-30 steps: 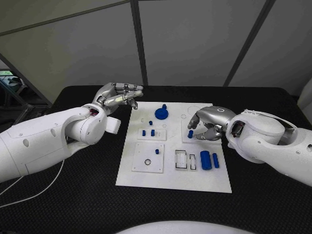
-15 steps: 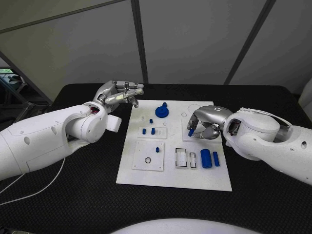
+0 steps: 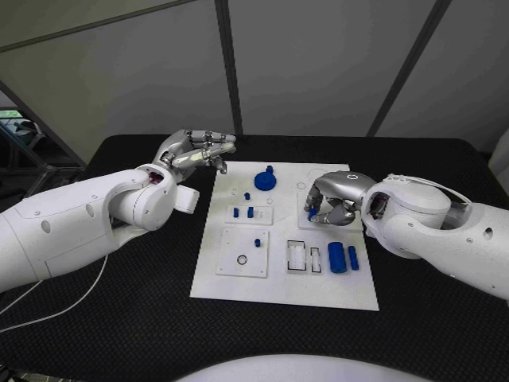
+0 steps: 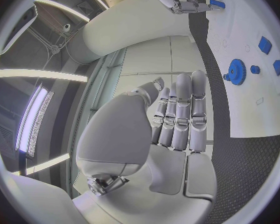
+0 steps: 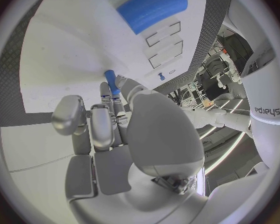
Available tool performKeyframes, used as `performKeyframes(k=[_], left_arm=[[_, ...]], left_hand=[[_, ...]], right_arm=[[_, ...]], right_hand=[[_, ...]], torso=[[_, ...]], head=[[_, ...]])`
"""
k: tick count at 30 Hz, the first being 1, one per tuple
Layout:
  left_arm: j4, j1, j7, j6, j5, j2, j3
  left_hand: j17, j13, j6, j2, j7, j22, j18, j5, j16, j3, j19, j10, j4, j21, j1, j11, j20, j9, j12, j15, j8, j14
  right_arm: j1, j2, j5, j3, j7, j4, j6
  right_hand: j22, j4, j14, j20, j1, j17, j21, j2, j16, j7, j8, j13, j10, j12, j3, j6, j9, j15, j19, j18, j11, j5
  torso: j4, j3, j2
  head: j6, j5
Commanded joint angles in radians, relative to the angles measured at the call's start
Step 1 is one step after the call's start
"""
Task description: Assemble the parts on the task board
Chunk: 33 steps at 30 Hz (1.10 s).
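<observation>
Left hand (image 3: 195, 151) hovers holding nothing, fingers loosely curled, past the task board's (image 3: 238, 290) far left corner; right hand (image 3: 332, 200) pinches a small blue peg (image 3: 312, 214) over the board's right half.
Seating that peg looks to be the current step: next, line it upright over its hole. The right wrist view shows the peg (image 5: 110, 81) at the fingertips; the left wrist view shows the blue gear (image 4: 236, 71).

We look down from the head at the board (image 3: 283, 294), which both close wrist cameras share.
</observation>
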Motion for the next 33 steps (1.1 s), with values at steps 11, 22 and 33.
performKeyframes(k=[11,22,33], left_arm=[[0.001,0.001,-0.002,0.012,0.002,0.0,0.001],[0.0,0.0,-0.005,0.015,0.002,-0.001,0.001],[-0.003,0.0,-0.003,0.015,0.002,0.003,0.0]], left_hand=[[-0.002,0.002,-0.005,0.005,-0.001,-0.002,-0.019,-0.003,-0.004,-0.005,-0.005,-0.005,0.0,-0.007,-0.004,0.0,0.001,0.0,0.006,-0.001,0.007,-0.006],[-0.002,0.002,-0.006,0.006,-0.001,-0.002,-0.019,-0.003,-0.002,-0.005,-0.004,-0.006,0.0,-0.008,-0.004,0.0,0.001,0.0,0.007,-0.001,0.008,-0.005],[-0.002,0.002,-0.006,0.007,-0.001,-0.002,-0.019,-0.003,-0.002,-0.006,-0.004,-0.007,0.0,-0.008,-0.003,0.0,0.001,0.0,0.008,-0.001,0.008,-0.005]], right_arm=[[-0.001,0.0,-0.021,0.0,-0.007,0.014,-0.082],[0.0,-0.053,-0.005,0.001,0.006,0.114,-0.182],[0.0,-0.035,0.052,0.003,0.056,0.195,-0.232]], right_hand=[[0.097,-0.018,0.035,-0.014,0.029,0.006,0.068,0.048,0.009,-0.011,0.035,0.016,0.084,-0.008,0.056,0.083,0.016,-0.019,0.046,-0.022,-0.016,-0.045],[0.119,-0.031,0.035,-0.016,0.032,0.005,0.083,0.038,0.008,-0.008,0.032,0.018,0.09,-0.024,0.072,0.083,0.017,-0.019,0.054,-0.027,-0.014,-0.03],[0.127,-0.038,0.036,-0.017,0.033,0.011,0.089,0.033,0.012,-0.007,0.03,0.02,0.093,-0.031,0.08,0.083,0.017,-0.018,0.056,-0.028,-0.014,-0.022]], torso=[[-0.0006,0.0007,0.0],[-0.0014,0.0,-0.002],[0.0015,-0.0016,0.0]], head=[[-0.004,0.002],[-0.007,0.006],[-0.011,0.021]])
